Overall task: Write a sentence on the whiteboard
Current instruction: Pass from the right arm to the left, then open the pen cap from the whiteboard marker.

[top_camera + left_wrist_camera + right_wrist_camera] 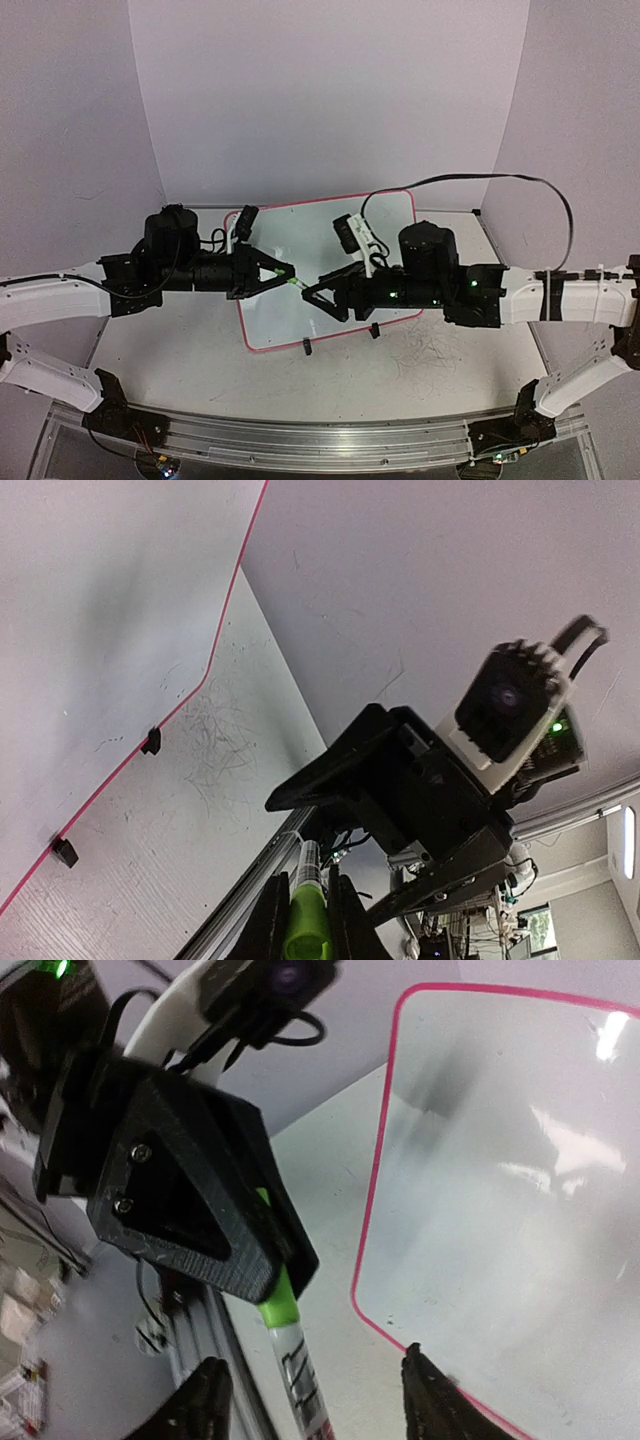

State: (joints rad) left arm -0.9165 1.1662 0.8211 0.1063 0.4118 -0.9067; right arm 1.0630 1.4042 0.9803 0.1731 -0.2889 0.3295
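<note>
- Progress: the whiteboard [300, 235] shows no green lettering in any view. There is only bare white and glare, so I judge the sentence not yet begun and all the writing still to do.
- The step in hand looks like getting the pen ready. A green marker [297, 283] hangs in the air between the two grippers, over the near half of the board and clear of its surface.
- The left gripper [283, 272] is clamped tight on the marker's green end, as its wrist view shows.
- The right gripper [318, 290] has its fingers [207, 1400] spread wide. The marker's white labelled barrel runs between them, touching neither — it holds nothing.
- The marker's long axis runs left to right, dropping slightly nearer toward the right, with the green end left and the white barrel right. I cannot tell which end carries the tip.
- The board lies flat in the middle of the table [450, 380], beyond the arm bases and skewed. Its long axis runs roughly left to right — the right end swung farther away. The two black clip feet [307, 347] sit on its near edge.
</note>
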